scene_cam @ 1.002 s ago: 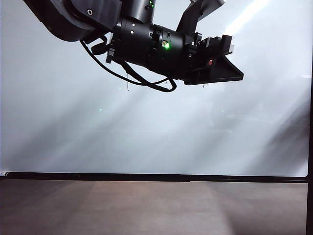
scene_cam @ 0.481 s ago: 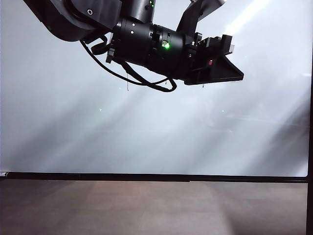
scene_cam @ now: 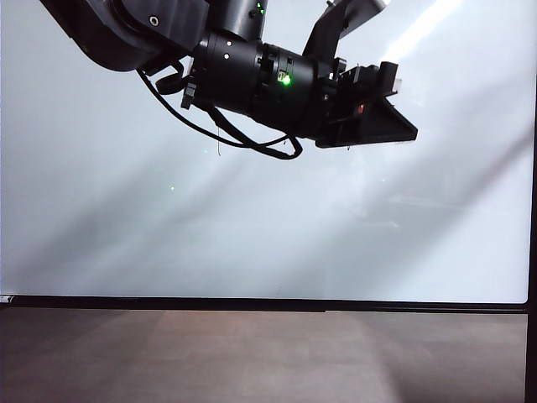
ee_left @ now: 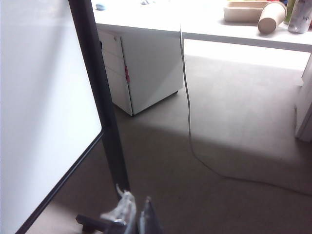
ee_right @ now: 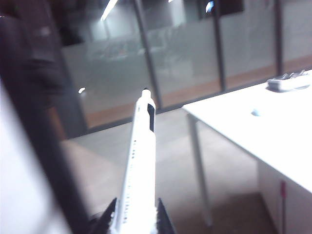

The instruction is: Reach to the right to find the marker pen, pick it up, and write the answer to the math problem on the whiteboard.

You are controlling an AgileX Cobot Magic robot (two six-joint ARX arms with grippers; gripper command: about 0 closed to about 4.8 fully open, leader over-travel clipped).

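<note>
The right hand (ee_right: 136,219) is closed on the marker pen (ee_right: 140,165), which stands up between its fingers, off beside the whiteboard (scene_cam: 252,227). The board is unchanged and bare, so writing seems next. The left hand (ee_left: 136,222), closed and empty, hangs by the board's corner.

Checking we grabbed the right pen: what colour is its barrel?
White, with a dark clip; the marker pen shows best in the right wrist view, in the right gripper.

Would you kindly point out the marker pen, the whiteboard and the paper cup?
marker pen (ee_right: 140,170): right wrist view, mid barrel.
whiteboard (scene_cam: 168,235): exterior view, bare white surface.
paper cup (ee_left: 271,17): left wrist view, its side.
</note>
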